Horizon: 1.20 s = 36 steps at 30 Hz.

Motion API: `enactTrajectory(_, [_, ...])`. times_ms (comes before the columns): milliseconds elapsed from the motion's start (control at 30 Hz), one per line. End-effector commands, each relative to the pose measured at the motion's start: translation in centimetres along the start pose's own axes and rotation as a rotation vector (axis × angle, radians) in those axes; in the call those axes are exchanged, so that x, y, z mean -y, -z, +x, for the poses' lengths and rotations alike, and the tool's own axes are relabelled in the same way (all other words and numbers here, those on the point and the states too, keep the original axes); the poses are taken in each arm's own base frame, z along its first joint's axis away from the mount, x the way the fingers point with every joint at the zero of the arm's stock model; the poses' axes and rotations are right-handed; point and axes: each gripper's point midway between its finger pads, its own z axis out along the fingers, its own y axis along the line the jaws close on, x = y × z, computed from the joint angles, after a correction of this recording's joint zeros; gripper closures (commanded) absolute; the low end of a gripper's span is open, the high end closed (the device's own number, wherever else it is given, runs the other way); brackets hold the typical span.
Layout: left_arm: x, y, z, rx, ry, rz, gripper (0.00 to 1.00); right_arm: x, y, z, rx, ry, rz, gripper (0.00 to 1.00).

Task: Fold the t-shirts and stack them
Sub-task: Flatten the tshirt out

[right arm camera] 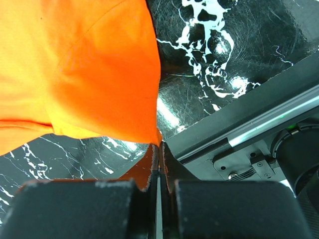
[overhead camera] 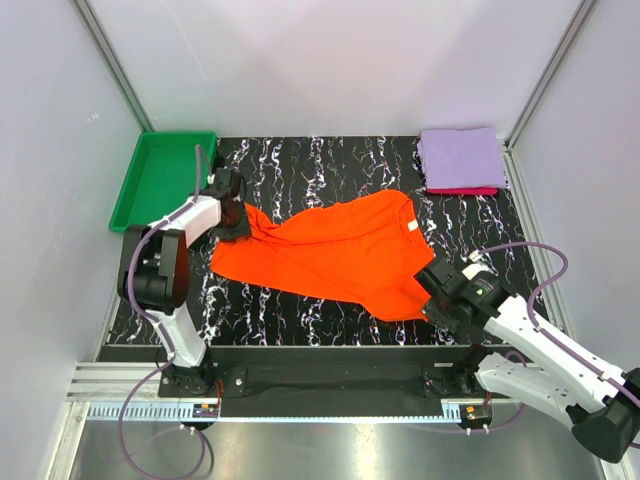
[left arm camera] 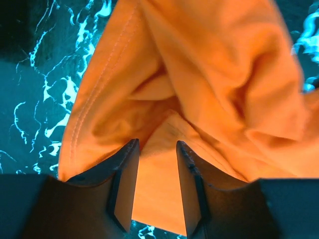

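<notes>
The large orange-red t-shirt (overhead camera: 340, 250) lies spread and rumpled across the middle of the black marbled table. My left gripper (overhead camera: 232, 215) is at its far left end; in the left wrist view (left arm camera: 157, 144) the jaws stand apart over bunched orange cloth (left arm camera: 199, 74). My right gripper (overhead camera: 430, 290) is at the shirt's near right corner; in the right wrist view (right arm camera: 160, 147) it is shut on the tip of the orange cloth (right arm camera: 89, 74). The lavender t-shirt (overhead camera: 462, 157) lies folded at the back right on top of the crimson-pink one (overhead camera: 465, 190).
A green plastic tray (overhead camera: 160, 175) sits at the back left, just beyond the left gripper. White walls with metal posts enclose the table. The table's front rail (right arm camera: 239, 129) runs close to the right gripper.
</notes>
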Motion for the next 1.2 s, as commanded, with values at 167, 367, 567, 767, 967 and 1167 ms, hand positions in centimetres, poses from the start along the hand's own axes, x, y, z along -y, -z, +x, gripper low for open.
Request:
enactTrajectory(167, [2.3, -0.4, -2.8, 0.058, -0.02, 0.072, 0.56, 0.2, 0.1, -0.6, 0.03, -0.028, 0.009, 1.0])
enactTrajectory(367, [2.1, -1.4, -3.3, 0.05, -0.025, 0.043, 0.56, 0.4, 0.1, -0.6, 0.03, -0.031, 0.01, 1.0])
enactTrajectory(567, [1.6, -2.4, -3.1, 0.032, -0.06, 0.011, 0.59, 0.4, 0.1, -0.6, 0.028, -0.026, 0.01, 1.0])
enactTrajectory(767, [1.6, -1.7, -2.7, 0.046, -0.05, 0.028, 0.69, 0.2, 0.1, -0.7, 0.031, -0.018, 0.012, 1.0])
enactTrajectory(967, [1.5, 0.0, -2.6, 0.076, -0.021, 0.038, 0.71, -0.2, 0.0, -0.7, 0.031, -0.016, 0.006, 1.0])
enactTrajectory(1167, [1.2, 0.6, -2.2, 0.087, -0.007, 0.046, 0.63, -0.4, -0.3, -0.4, 0.018, -0.014, 0.0, 1.0])
